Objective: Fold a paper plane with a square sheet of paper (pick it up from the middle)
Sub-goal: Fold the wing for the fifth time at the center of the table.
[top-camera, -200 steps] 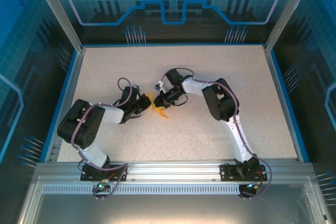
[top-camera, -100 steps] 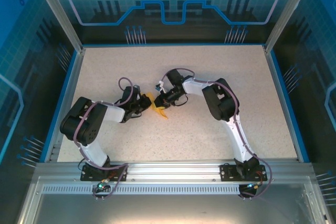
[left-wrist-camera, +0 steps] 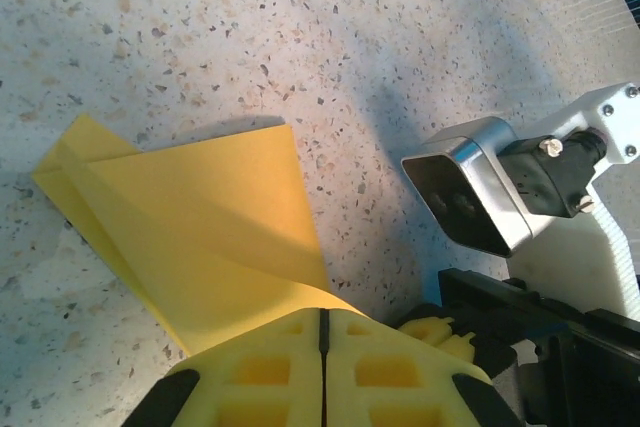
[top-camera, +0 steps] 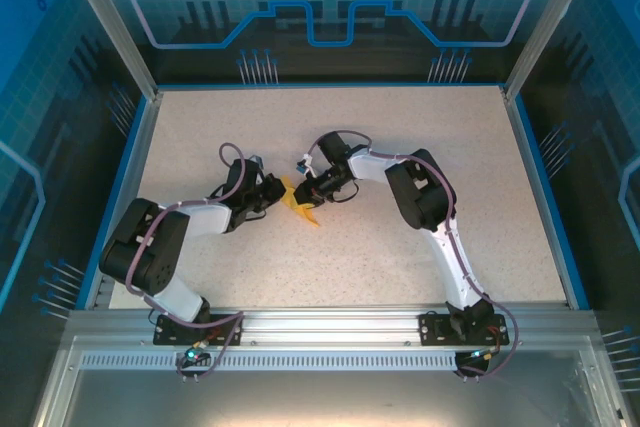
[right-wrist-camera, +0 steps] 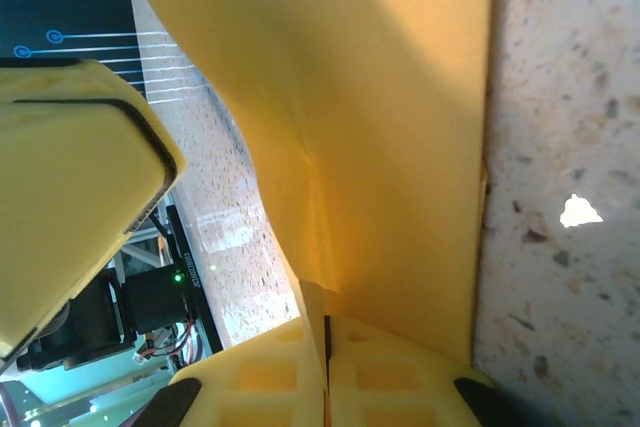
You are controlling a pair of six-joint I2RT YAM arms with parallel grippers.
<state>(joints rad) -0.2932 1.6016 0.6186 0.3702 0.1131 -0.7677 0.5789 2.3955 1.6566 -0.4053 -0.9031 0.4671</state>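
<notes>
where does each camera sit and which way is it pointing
Top external: above and behind the bases, looking down on the table; left arm and right arm meet at the folded yellow paper.
Left wrist: on the left arm, looking down past the shut left gripper just off the paper; the right arm's wrist shows.
Right wrist: behind the shut right gripper, facing along the paper toward a left finger.
Both wrist views share the paper.

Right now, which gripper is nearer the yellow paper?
The right gripper: it holds the paper. Left gripper is shut just off its left side, right gripper on its right side.
</notes>
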